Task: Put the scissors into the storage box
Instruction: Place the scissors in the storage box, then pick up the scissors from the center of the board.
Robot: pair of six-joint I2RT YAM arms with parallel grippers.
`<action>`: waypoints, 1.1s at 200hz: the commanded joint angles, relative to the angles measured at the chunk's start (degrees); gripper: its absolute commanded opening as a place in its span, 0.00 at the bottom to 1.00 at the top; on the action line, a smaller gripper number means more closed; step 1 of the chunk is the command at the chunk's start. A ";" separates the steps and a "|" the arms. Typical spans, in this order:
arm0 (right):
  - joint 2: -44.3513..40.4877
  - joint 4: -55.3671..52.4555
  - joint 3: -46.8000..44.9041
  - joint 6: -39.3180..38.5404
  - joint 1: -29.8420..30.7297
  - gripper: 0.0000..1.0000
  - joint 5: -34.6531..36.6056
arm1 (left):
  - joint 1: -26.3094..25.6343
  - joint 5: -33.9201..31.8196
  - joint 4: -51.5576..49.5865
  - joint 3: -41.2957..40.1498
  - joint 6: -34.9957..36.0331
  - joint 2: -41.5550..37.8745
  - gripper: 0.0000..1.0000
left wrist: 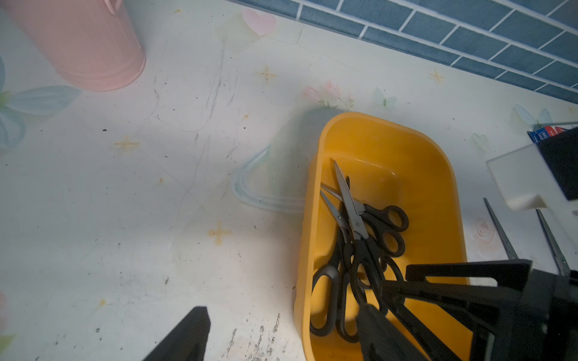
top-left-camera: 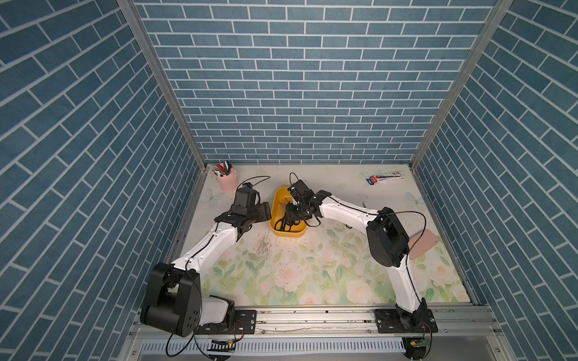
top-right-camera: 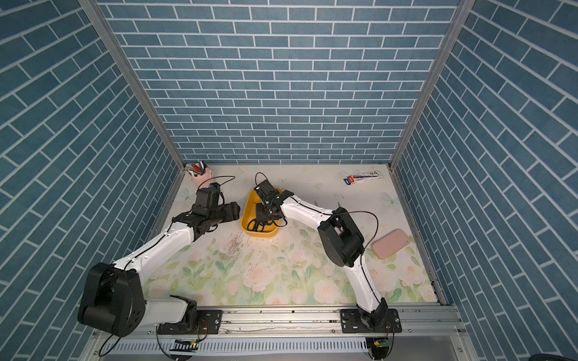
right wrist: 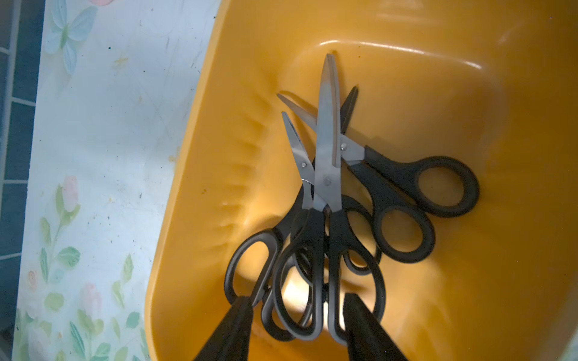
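The yellow storage box stands at mid-table. Several black-handled scissors lie piled inside it, blades pointing toward the far end. My right gripper hangs over the near end of the box. It is open, its fingers on either side of the top pair's handles and gripping nothing. My left gripper is open and empty beside the box's left wall. Two more steel blades lie on the table beyond the box, their handles hidden by the right arm.
A pink pen cup stands at the back left, just behind the left wrist. A white-and-blue carton lies at the back right. A flat pink case lies at the right, beyond the right arm's elbow. A scuffed patch marks the floral mat.
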 commanded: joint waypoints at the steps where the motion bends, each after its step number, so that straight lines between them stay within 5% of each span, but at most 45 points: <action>1: -1.52 -0.01 1.56 -1.66 0.03 0.58 0.04 | 0.24 -0.86 -0.12 0.08 0.64 -0.28 0.80; 33: -10.95 0.94 -1.91 -7.40 -0.86 0.62 6.35 | 0.17 2.83 3.46 -0.58 1.94 -4.54 0.79; 50: -18.57 0.70 -7.24 -13.47 -2.62 0.73 14.20 | -0.01 8.73 9.77 -3.10 3.12 -9.87 0.82; 60: -22.92 -0.27 -11.31 -15.86 -5.14 0.82 18.88 | -0.51 12.05 13.36 -4.44 3.42 -12.44 0.85; 76: -29.03 -0.16 -20.29 -18.86 -12.87 0.83 17.46 | -2.87 17.51 17.89 -4.89 5.08 -13.55 0.87; 101: -32.40 -6.11 -29.23 -19.22 -26.61 0.75 11.41 | -13.65 19.83 15.93 0.56 12.96 -9.12 0.88; 129: -34.44 -10.87 -35.72 -19.19 -33.14 0.66 12.86 | -23.27 26.14 15.28 5.02 17.54 -2.02 0.88; 178: -33.63 -7.83 -41.17 -19.88 -36.97 0.62 10.11 | -28.56 29.57 18.60 7.92 15.90 8.03 0.90; 220: -28.74 -4.32 -41.09 -21.21 -36.98 0.57 9.60 | -30.04 25.95 16.45 11.03 16.62 13.34 0.97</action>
